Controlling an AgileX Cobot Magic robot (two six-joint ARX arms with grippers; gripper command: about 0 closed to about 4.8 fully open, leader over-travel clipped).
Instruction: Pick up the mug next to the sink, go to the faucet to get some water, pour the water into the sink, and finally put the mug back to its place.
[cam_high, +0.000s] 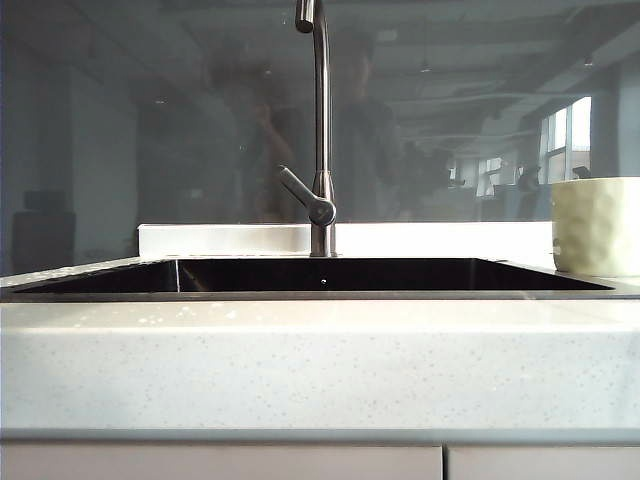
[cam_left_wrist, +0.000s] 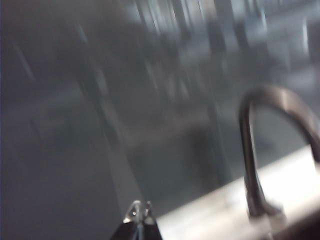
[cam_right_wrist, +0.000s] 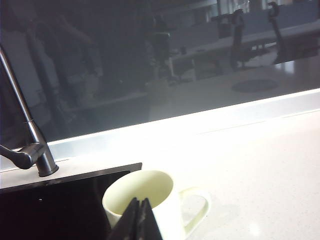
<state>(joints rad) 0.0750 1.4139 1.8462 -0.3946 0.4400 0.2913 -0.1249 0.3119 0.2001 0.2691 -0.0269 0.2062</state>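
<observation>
This looks like a kitchen counter set up inside an office or lab. A dark recessed sink (cam_high: 330, 275) sits in a pale speckled stone counter (cam_high: 320, 365), with a tall steel faucet (cam_high: 320, 130) at its far edge and cabinet fronts (cam_high: 220, 463) below. The glossy dark back panel (cam_high: 150, 130) reflects windows, ceiling lights, desks and chairs.

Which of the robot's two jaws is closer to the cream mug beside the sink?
The right. Its shut jaws hang just in front of the mug on the counter, not touching it as far as shows. The left jaws, also shut, are over by the faucet, with no mug in their view.
</observation>
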